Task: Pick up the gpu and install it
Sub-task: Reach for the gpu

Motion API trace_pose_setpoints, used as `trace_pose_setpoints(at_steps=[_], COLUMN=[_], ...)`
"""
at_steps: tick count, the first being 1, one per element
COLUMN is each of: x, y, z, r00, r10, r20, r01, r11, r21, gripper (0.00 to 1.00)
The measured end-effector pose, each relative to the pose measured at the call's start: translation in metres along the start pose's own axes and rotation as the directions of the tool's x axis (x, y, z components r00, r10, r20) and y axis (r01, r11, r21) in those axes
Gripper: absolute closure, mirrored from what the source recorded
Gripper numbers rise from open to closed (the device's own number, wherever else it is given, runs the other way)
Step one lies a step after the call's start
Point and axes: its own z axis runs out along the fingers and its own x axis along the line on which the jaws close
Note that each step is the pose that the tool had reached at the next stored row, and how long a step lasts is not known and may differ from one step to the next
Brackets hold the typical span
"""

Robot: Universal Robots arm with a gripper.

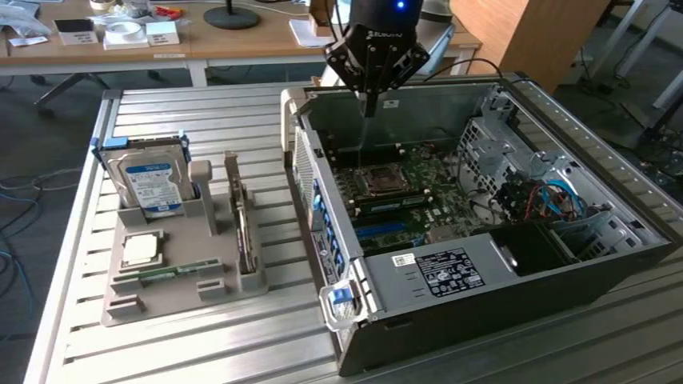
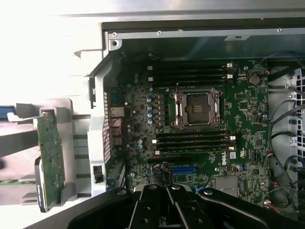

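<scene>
— Hovering where?
— Above the open computer case (image 1: 449,320), my gripper (image 1: 369,104) pinched shut on nothing, tips aimed at the motherboard (image 1: 417,180) inside.
— And the gpu (image 1: 243,232)?
— Standing on edge in the grey holder (image 1: 181,240), nine o'clock from the case in the exterior view. Its slot props it upright, I'd guess so its top edge can be pinched. Hard drive (image 1: 155,180), processor (image 1: 141,250) and memory stick (image 1: 160,274) share that holder.

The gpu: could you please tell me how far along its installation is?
Done: nothing yet; the gpu stands upright in the gray holder beside the computer case, and no expansion card stands on the motherboard. In hand: nothing; the claw is shut and empty, hovering above the open case. Left: both picking up the gpu and seating it.
</scene>
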Motion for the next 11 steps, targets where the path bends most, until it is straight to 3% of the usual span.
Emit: trace_pose_setpoints(at_steps=[11], x=[0.015], y=[-0.0011], z=[-0.0004], r00=[1.0000], r10=[0.000], r20=[0.0000], r01=[0.000], r11=[1.0000], r21=[0.0000], gripper=[0.89])
